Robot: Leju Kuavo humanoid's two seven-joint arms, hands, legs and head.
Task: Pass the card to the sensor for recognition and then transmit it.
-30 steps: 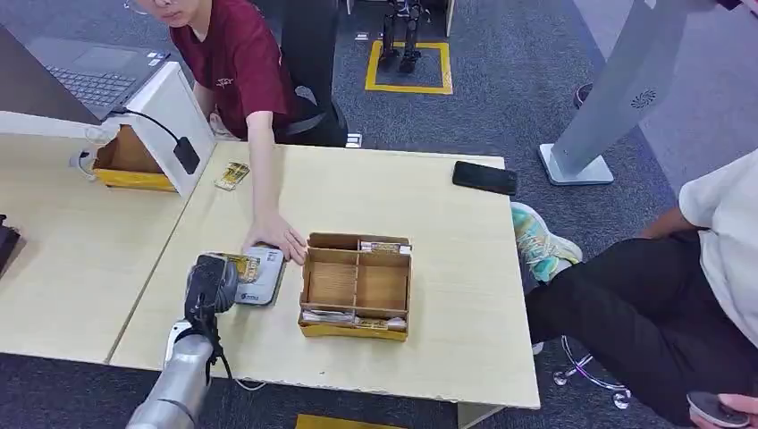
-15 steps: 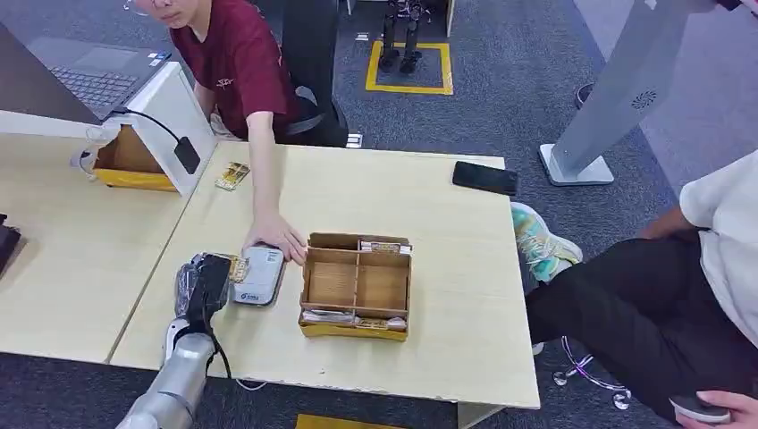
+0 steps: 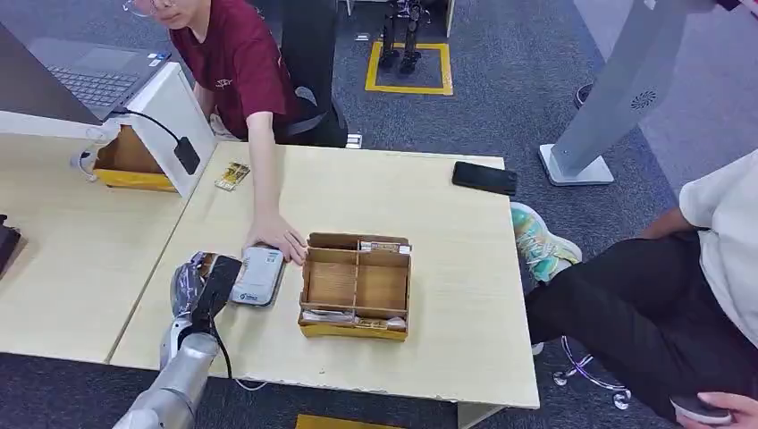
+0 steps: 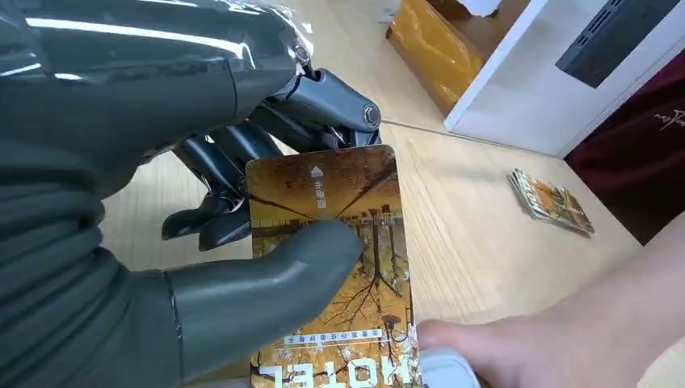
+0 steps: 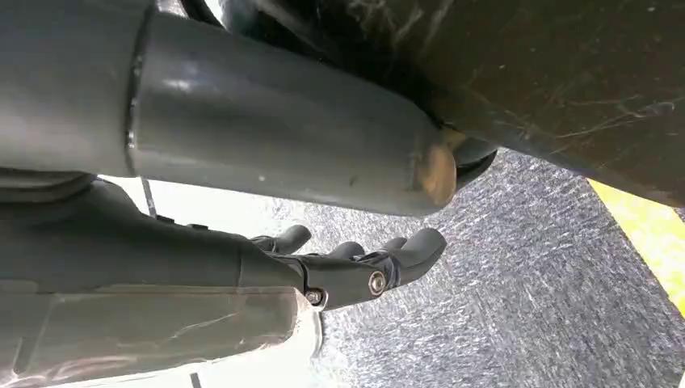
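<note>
Silver left arm (image 3: 179, 380) with black cable; dark left hand (image 3: 204, 284), grey thumb.

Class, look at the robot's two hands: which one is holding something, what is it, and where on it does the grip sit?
The left robot hand pinches a hotel card, thumb on its printed face, fingers behind. The right robot hand holds nothing.

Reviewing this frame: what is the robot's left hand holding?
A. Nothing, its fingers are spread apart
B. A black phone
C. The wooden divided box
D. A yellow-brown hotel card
D. In the left wrist view the left hand pinches a yellow-brown card printed with HOTEL between its thumb and fingers; the black phone lies untouched on the far side of the table.
</note>
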